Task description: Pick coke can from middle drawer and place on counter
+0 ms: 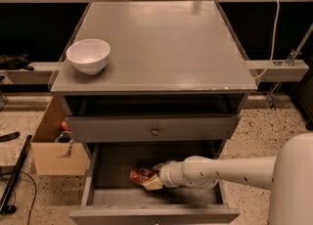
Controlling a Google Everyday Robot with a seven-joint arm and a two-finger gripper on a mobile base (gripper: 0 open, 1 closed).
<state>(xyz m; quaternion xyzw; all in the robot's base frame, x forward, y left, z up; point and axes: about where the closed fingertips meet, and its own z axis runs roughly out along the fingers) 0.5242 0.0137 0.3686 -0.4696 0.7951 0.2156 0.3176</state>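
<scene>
The coke can (pixel 139 174) is a small red can lying on the dark floor of the open middle drawer (pixel 102 170), left of centre. My gripper (pixel 150 179) reaches into the drawer from the right on a white arm (pixel 220 171) and is right against the can's right end, partly covering it. The counter (pixel 161 43) is the flat gray cabinet top above the drawers.
A white bowl (pixel 88 55) stands on the counter's front left. A shut drawer with a round knob (pixel 155 131) sits just above the open drawer. A cardboard box (pixel 51 143) stands on the floor to the left. Black cables (pixel 14 175) lie beside it.
</scene>
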